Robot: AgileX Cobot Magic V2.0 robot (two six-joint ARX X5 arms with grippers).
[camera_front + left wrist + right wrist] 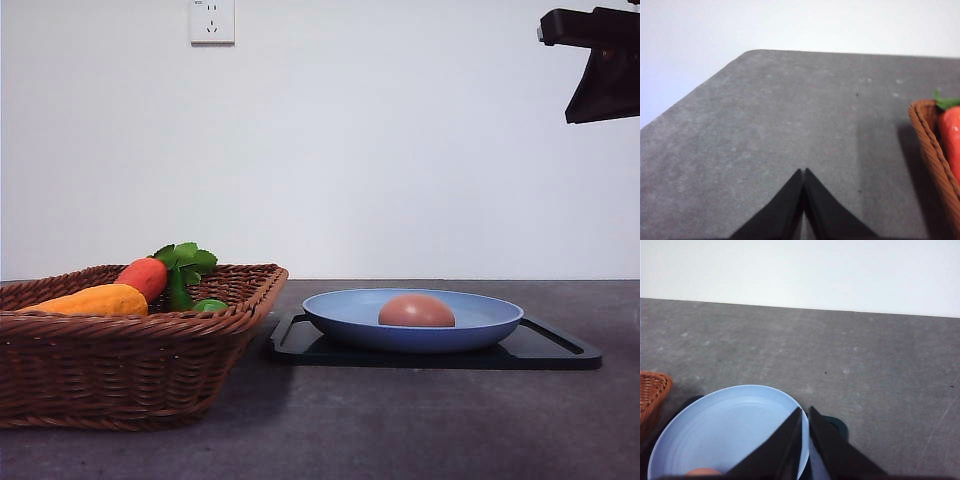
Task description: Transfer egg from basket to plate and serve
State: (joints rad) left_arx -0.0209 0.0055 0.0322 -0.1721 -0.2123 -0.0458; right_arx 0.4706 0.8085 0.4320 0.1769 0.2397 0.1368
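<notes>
The reddish-brown egg [416, 311] lies in the light-blue plate [480, 325], right of the wicker basket [130, 370]. In the right wrist view my right gripper [805, 411] hangs shut and empty above the plate [730, 425], near its rim, and a sliver of the egg [702, 471] shows at the picture's edge. My left gripper [804, 171] is shut on nothing over bare table, with the basket's corner [930, 145] off to one side. A dark part of my right arm [600, 60] is high at the upper right in the front view.
The plate rests on a flat black tray [550, 350]. In the basket lie an orange-red vegetable [145, 275] with green leaves [185, 260] and a yellow-orange one [95, 300]. A white wall with a socket [212, 20] stands behind the grey table [765, 125].
</notes>
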